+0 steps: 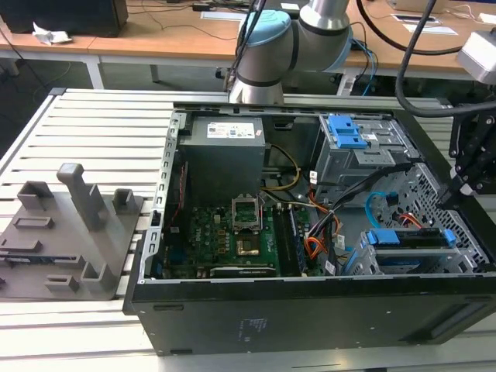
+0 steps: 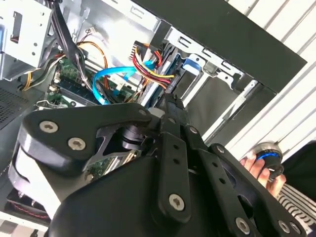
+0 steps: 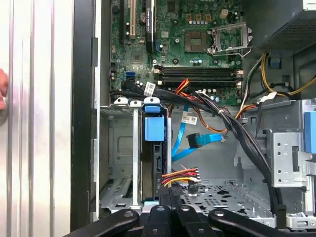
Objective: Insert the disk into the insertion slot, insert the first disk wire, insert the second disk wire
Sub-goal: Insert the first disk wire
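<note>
Hovering at two o'clock of the blue-framed silver disk (image 1: 411,239) in the exterior view, the black gripper (image 1: 451,194) is seen with jaws clenched; red-yellow-black wires (image 3: 180,174) beside it could be snagged.

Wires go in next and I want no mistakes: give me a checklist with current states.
1. Disk seated in slot: ok, it sits inside.
2. Coloured wires at gripper: ok, they lie lower, a little away from its tip.
3. Alignment for plugging in: cannot tell.
4. Blue wire plugged into disk: not ok, its end looks free.
5. Hand outside the case: ok, beyond the wall.
</note>
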Action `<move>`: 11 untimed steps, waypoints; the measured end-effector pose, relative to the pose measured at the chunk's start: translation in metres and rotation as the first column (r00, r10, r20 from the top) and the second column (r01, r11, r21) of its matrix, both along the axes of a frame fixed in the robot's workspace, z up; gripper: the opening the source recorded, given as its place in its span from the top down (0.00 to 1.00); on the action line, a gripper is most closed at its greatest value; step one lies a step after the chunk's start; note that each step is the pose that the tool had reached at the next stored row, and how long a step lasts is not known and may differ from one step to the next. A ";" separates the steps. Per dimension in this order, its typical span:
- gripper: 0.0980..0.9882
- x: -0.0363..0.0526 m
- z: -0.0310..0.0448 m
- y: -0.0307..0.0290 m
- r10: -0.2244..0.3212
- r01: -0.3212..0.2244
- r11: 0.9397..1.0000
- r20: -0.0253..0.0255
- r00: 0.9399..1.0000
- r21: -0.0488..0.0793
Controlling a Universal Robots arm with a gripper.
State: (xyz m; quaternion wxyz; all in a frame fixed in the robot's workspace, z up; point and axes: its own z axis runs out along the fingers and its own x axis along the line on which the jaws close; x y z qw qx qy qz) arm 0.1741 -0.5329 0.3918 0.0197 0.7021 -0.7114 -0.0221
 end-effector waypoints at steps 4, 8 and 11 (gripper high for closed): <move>0.99 -0.0258 -0.0001 -0.0001 0.000 0.000 1.000 0.000 1.000 0.000; 0.99 -0.0259 -0.0002 -0.0001 0.000 0.000 1.000 0.000 1.000 0.000; 0.99 -0.0260 -0.0001 -0.0001 0.000 0.000 1.000 0.000 1.000 0.000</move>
